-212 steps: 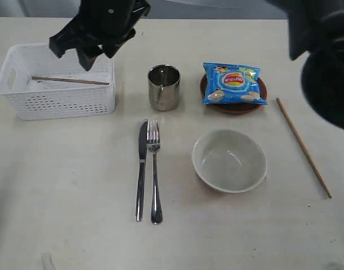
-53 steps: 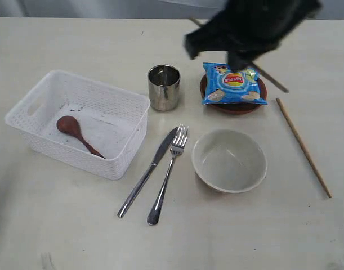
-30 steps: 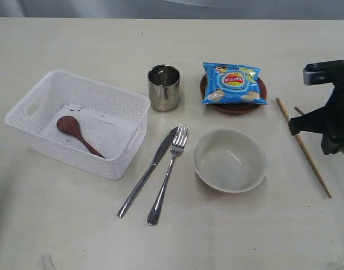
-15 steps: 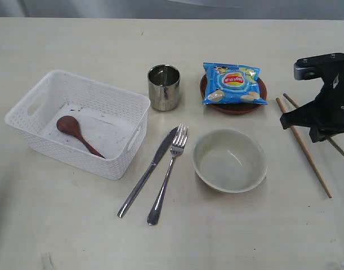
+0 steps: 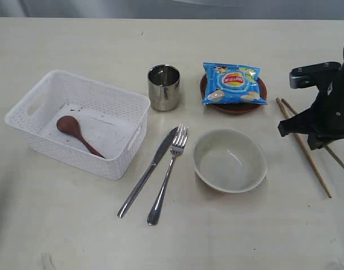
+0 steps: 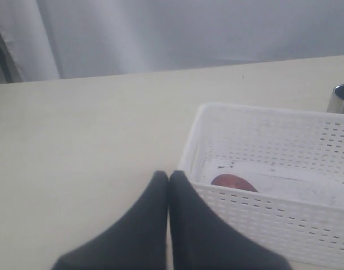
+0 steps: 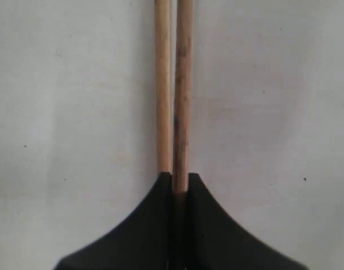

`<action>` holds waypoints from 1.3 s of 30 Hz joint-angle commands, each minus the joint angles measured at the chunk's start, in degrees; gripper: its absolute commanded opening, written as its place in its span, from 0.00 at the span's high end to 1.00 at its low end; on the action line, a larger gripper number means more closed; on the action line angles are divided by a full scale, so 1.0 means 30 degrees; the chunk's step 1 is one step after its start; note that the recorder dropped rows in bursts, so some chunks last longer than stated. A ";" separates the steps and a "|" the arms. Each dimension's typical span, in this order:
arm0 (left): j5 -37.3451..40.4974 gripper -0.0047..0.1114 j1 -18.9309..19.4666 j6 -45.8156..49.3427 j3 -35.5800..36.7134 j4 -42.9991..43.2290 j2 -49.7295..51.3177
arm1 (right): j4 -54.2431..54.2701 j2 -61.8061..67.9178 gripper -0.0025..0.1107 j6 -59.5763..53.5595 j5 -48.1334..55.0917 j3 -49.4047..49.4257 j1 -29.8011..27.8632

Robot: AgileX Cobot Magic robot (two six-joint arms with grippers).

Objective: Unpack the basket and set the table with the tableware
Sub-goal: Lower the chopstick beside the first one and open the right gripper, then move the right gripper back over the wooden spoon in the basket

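My right claw (image 7: 180, 179) pinches one chopstick (image 7: 183, 84) just beside its mate (image 7: 162, 84), seemingly so both lie paired on the surface (image 7: 76, 112).

The chip bag (image 5: 233, 83) hides most of the plate (image 5: 233, 108). In the left wrist view the basket (image 6: 262, 211) wall hides most of the spoon (image 6: 232, 181), and the edge cuts off the cup (image 6: 343, 98). The right gripper (image 7: 180, 179) hides the middle of the chopstick (image 7: 183, 84) between its fingers.

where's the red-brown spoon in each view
Exterior view: the spoon lies inside the white basket, at the left of the picture.
Left wrist view: the spoon just peeks over the basket's near wall.
Right wrist view: not in it; just chopsticks.
Shared landmark: the basket, in the exterior and left wrist views.
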 commanded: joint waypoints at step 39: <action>-0.0138 0.96 0.0050 0.0029 0.0050 -0.0083 -0.0087 | 0.8873 -0.1414 0.63 -0.6211 0.5070 -0.5022 0.1374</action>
